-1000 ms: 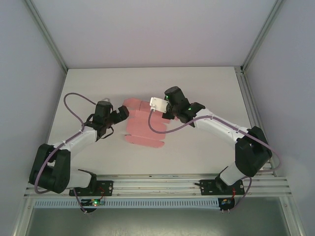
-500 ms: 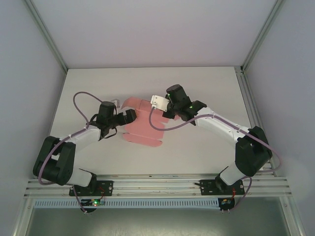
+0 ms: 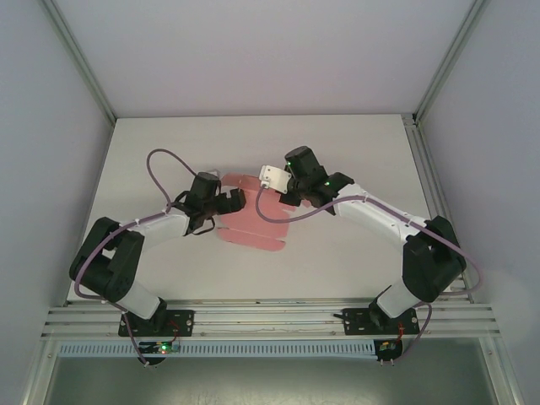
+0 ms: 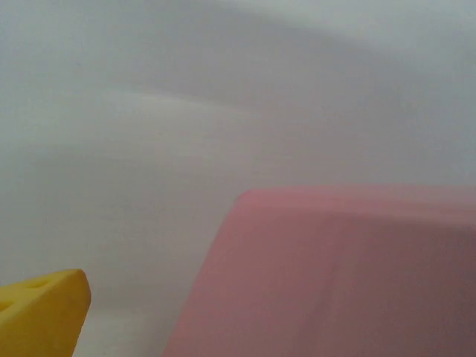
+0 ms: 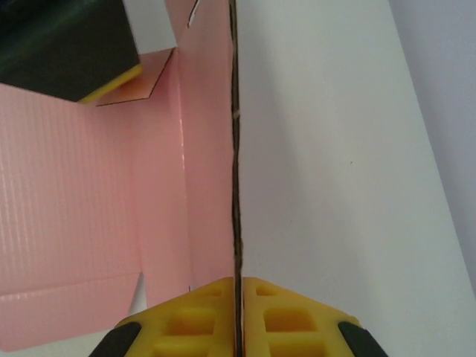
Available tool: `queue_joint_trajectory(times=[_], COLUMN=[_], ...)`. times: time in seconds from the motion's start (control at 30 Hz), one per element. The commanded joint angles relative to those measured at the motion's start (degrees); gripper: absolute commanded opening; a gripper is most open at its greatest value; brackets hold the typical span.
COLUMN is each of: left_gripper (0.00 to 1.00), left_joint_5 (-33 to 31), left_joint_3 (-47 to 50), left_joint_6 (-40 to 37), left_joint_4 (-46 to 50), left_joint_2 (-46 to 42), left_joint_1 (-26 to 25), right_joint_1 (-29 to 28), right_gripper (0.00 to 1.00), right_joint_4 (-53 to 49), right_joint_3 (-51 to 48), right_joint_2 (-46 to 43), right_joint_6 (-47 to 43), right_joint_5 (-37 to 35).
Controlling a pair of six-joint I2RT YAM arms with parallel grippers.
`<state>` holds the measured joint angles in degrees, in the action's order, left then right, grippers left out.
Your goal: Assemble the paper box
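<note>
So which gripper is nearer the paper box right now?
Right. The right gripper is shut on a raised edge of the paper box, so it touches it. The left gripper is open at the box's left side; contact there is unclear.

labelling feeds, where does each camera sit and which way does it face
top external: above and behind the bases, looking down at the table; both arms show
left wrist: on left arm, facing the paper box; one yellow fingertip shows
right wrist: on right arm, looking along the card edge its jaws pinch
shared: all see the paper box
</note>
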<state>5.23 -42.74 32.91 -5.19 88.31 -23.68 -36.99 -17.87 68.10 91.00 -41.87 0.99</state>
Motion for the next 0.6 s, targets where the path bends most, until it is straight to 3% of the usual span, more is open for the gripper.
queue_joint_trajectory(times=[0.0, 0.27, 0.43, 0.57], left_gripper=[1.00, 1.00, 1.00, 1.00], left_joint_5=[2.7, -0.7, -8.5, -11.2], left_joint_3=[1.0, 4.1, 3.8, 3.1], left_joint_6=[0.8, 1.5, 4.3, 6.4], left_joint_4=[5.2, 20.7, 28.5, 30.4], left_joint_2=[-4.8, -19.1, -25.4, -26.3], left_joint_1=[-0.9, -0.9, -0.3, 2.9], right_joint_1=[-0.4, -0.2, -1.1, -1.5], right_gripper=[0.09, 0.08, 0.08, 0.10], right_joint_4=[1.5, 8.4, 25.1, 41.2], right_joint_3=[4.1, 5.5, -1.2, -7.4], right_joint_2=[3.3, 12.3, 14.5, 16.0], right_joint_6=[0.6, -5.8, -12.9, -19.8], right_joint_5=[-3.9, -13.1, -20.8, -24.5])
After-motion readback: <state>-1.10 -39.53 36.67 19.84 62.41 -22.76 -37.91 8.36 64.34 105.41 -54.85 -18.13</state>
